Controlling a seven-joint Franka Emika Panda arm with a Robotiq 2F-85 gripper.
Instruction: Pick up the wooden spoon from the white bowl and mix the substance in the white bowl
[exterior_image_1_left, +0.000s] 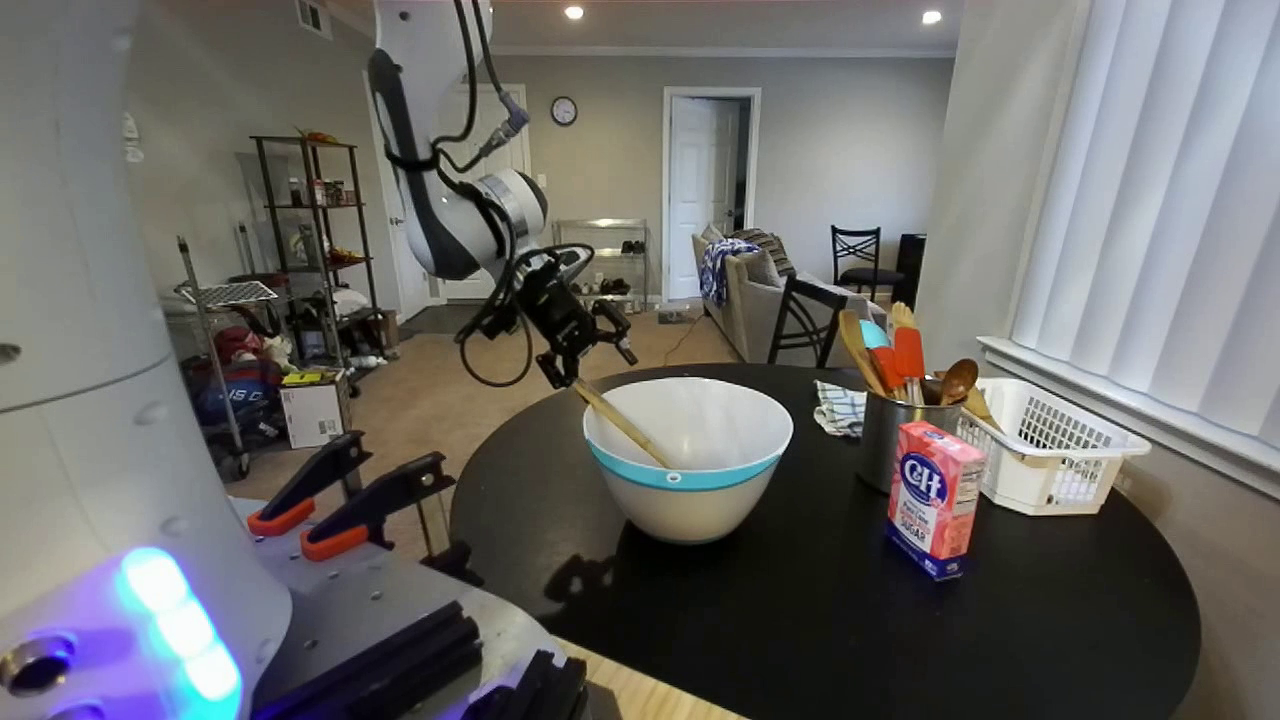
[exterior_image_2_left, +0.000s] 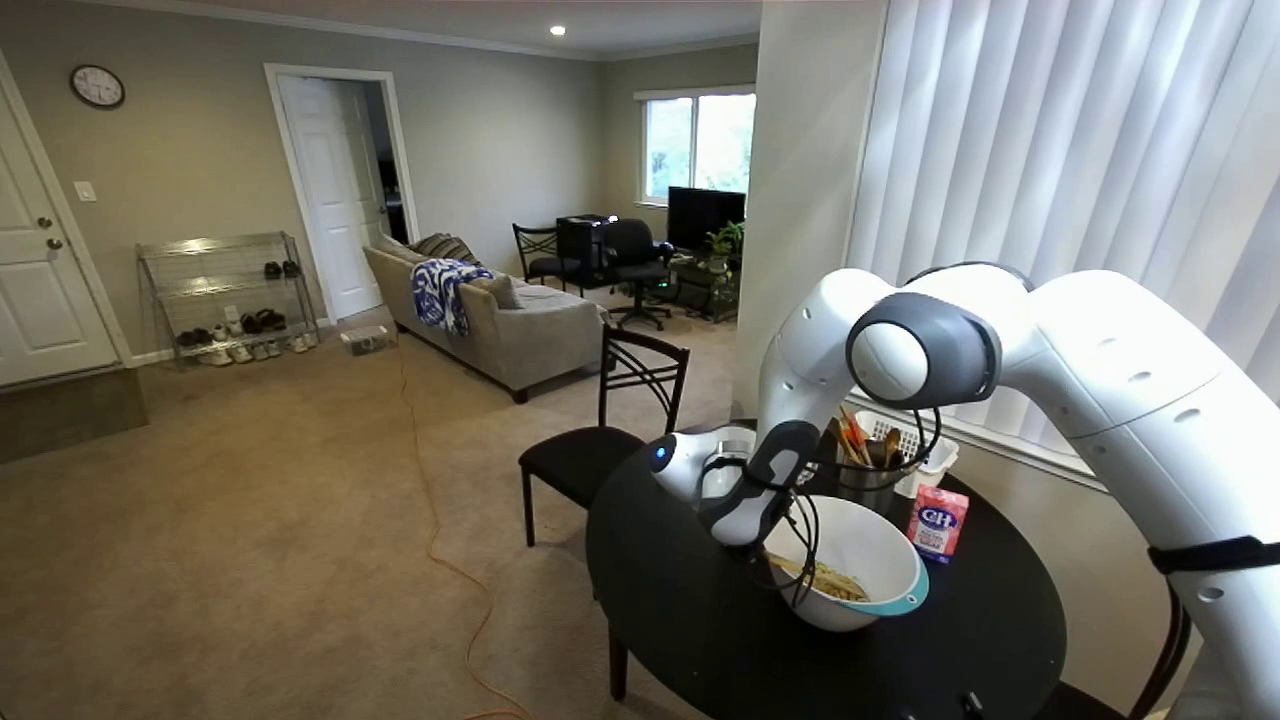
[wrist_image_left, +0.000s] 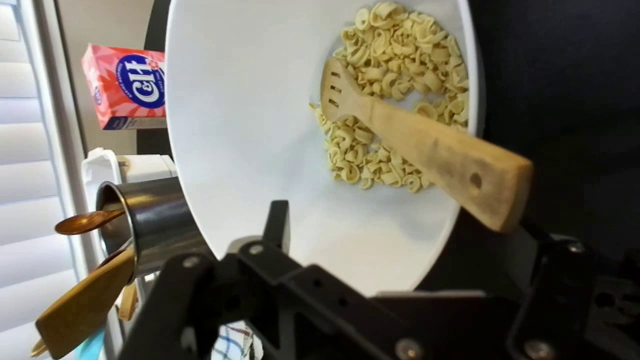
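Note:
The white bowl with a light blue rim stands on the black table in both exterior views (exterior_image_1_left: 700, 510) (exterior_image_2_left: 835, 617), and its white inside fills much of the wrist view (wrist_image_left: 240, 110). Pale curled pasta (wrist_image_left: 395, 55) lies in it. The slotted wooden spoon (wrist_image_left: 400, 127) leans in the bowl, its head in the pasta and its handle over the rim; it also shows in an exterior view (exterior_image_1_left: 625, 424). My gripper (exterior_image_1_left: 592, 368) is open at the handle's end. In the wrist view (wrist_image_left: 405, 235) the handle's end is close to the right finger; contact is unclear. Nothing is between the fingers.
A pink sugar box (exterior_image_1_left: 935, 500) stands beside the bowl. Behind it are a metal utensil canister (exterior_image_1_left: 880, 445) holding several utensils, a white slatted basket (exterior_image_1_left: 1060, 470) and a checked cloth (exterior_image_1_left: 840, 408). A chair (exterior_image_2_left: 590, 450) stands at the black table (exterior_image_1_left: 800, 620).

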